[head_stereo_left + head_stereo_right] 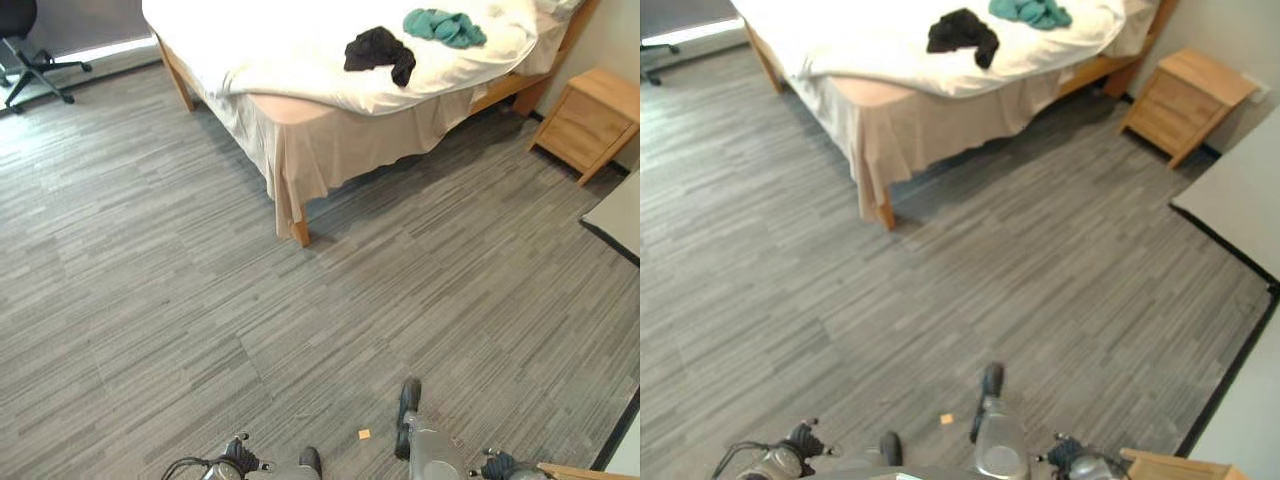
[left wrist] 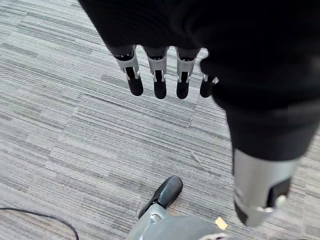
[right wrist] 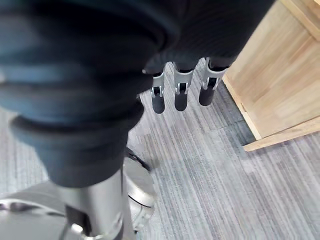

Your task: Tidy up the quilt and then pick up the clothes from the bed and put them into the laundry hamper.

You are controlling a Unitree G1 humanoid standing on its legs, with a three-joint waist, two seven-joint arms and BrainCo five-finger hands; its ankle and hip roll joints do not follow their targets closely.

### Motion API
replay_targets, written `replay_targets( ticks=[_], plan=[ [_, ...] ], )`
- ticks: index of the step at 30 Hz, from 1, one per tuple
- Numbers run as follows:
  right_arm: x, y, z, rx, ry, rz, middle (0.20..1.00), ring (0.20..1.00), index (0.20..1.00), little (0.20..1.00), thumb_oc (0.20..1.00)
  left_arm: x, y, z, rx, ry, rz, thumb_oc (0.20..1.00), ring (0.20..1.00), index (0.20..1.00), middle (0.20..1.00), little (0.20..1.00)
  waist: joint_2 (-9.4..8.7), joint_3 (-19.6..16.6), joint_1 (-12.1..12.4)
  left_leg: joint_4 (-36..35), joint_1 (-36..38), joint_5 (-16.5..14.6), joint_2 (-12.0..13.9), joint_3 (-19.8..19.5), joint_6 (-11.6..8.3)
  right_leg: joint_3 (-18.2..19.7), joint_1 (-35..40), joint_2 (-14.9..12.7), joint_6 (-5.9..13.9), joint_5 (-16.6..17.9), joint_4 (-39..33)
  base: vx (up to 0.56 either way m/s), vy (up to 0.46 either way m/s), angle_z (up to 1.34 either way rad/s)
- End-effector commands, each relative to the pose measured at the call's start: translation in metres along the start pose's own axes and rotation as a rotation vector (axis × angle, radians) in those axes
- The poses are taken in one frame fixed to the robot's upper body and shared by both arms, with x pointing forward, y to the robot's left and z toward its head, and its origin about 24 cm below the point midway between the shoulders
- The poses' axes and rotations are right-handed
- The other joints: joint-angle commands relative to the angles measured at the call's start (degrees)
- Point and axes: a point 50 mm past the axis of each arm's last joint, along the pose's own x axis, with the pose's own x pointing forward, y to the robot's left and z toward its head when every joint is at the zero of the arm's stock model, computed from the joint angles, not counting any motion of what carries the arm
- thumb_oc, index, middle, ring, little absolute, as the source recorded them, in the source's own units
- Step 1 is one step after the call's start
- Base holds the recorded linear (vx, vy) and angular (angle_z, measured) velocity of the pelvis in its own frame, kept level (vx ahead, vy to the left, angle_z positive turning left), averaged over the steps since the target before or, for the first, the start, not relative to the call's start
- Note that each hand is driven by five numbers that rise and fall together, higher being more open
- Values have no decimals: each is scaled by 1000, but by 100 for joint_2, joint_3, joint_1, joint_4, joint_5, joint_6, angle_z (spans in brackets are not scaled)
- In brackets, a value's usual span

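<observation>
The left hand (image 2: 165, 75) hangs low over the grey plank floor (image 1: 200, 300), its fingers (image 2: 159, 80) straight and relaxed, the thumb apart, holding nothing. The right hand (image 3: 180, 90) hangs the same way, fingers (image 3: 181, 95) loose and empty; just beside it stands a light wooden piece of furniture (image 3: 280, 75), close to the fingertips but not touching them.

Both hands are well apart from the bed (image 1: 300, 150), which stands far ahead of them across the open floor. On it lies a white quilt (image 1: 280, 50), rumpled toward its near edge, with a beige sheet hanging below it. Two clothes lie on top of the quilt, near each other but not touching: a black garment (image 1: 378, 52), crumpled, nearer to the hands, and a teal garment (image 1: 445, 26), bunched up just beyond it toward the right-hand side. Beyond the right hand, beside the bed, stands a wooden nightstand (image 1: 588, 122). Far beyond the left hand stands a black office chair (image 1: 25, 50).
</observation>
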Motion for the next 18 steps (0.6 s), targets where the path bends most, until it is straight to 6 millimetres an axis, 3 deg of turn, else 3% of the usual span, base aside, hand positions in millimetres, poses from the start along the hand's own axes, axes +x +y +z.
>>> replay_targets(
  ticks=[1, 3, 5, 6, 7, 8, 11, 13, 14, 15, 16, 18],
  plan=[
    [-1, -1, -13, -16, 44, -5, 1000, 1000, 1000, 1000, 1000, -2, -3, -11, 69, 26, -9, 1000, 1000, 1000, 1000, 1000, 18, -97, -108, -1, 852, -903, 0, -142, -387, 99, 11, 348, 23, 606, 178, 564, -178, 64],
    [-2, -6, -16, -34, 53, -9, 1000, 1000, 1000, 1000, 1000, -2, -5, -9, 54, 10, -9, 1000, 1000, 1000, 1000, 1000, 109, -82, -103, 983, 595, -550, 163, -150, -531, 53, 244, 520, -144, 509, 229, 447, -199, 53],
    [-1, -15, -11, -79, 40, -37, 1000, 1000, 1000, 1000, 1000, 0, 0, 4, 37, -27, 3, 1000, 1000, 1000, 1000, 1000, 68, 25, -25, 2816, -340, 312, 274, -333, -791, -146, 667, 649, -473, 363, 59, 318, -266, 48],
    [-1, -17, -6, -81, 27, -47, 1000, 1000, 1000, 1000, 1000, 1, 4, 8, 37, -43, 19, 1000, 1000, 1000, 1000, 1000, -16, 90, 18, 3501, -708, 514, 293, -346, -784, -210, 812, 631, -584, 263, 16, 318, -261, 52],
    [0, -22, 0, -86, 9, -64, 1000, 1000, 1000, 1000, 1000, 1, 8, 15, 29, -66, 36, 1000, 1000, 1000, 1000, 1000, -89, 188, 87, 4102, -1064, 548, 329, -292, -754, -239, 1015, 635, -672, 168, -45, 308, -205, -2],
    [0, -26, 7, -93, -12, -76, 1000, 1000, 1000, 1000, 1000, 1, 13, 22, 9, -91, 59, 1000, 1000, 1000, 1000, 1000, -171, 215, 116, 4259, -1361, 479, 425, -89, -678, -289, 1170, 596, -689, 93, -125, 373, -163, -36],
    [0, -34, 13, -93, -24, -104, 1000, 1000, 1000, 1000, 1000, 1, 13, 31, -38, -128, 74, 1000, 1000, 1000, 1000, 1000, -189, 168, 285, 3517, -1874, 228, 662, 601, -599, -426, 1644, 567, -657, -183, -277, 431, -12, -6],
    [0, -39, 15, -86, -34, -126, 1000, 1000, 1000, 1000, 1000, 1, 11, 29, -46, -126, 73, 1000, 1000, 1000, 1000, 1000, -143, 65, 380, 2326, -2029, 225, 514, 952, -524, -458, 1830, 573, -574, -343, -277, 547, 146, 53],
    [0, -40, 16, -91, -37, -128, 1000, 1000, 1000, 1000, 1000, 1, 9, 22, -50, -100, 63, 1000, 1000, 1000, 1000, 1000, -3, -35, 466, 1038, -2065, 848, 503, 1270, -632, -530, 2123, 751, -498, -599, -277, 551, 148, 45],
    [0, -39, 15, -92, -35, -128, 1000, 1000, 1000, 1000, 1000, 1, 8, 21, -49, -98, 62, 1000, 1000, 1000, 1000, 1000, -31, -31, 458, 997, -1974, 766, 454, 1207, -696, -499, 2202, 723, -471, -682, -277, 771, 193, 33],
    [0, -36, 15, -117, -32, -121, 1000, 1000, 1000, 1000, 1000, 0, 7, 11, -40, -61, 54, 1000, 1000, 1000, 1000, 1000, -48, -105, 551, 421, -2001, 945, 560, 1470, -672, -590, 2565, 834, -453, -859, -277, 579, 118, 3],
    [1, -31, 15, -131, -33, -105, 1000, 1000, 1000, 1000, 1000, 0, 6, 5, -43, -42, 51, 1000, 1000, 1000, 1000, 1000, -69, -117, 621, 361, -1902, 973, 481, 1364, -617, -572, 2636, 874, -444, -868, -218, 504, 127, -15]
  ],
)
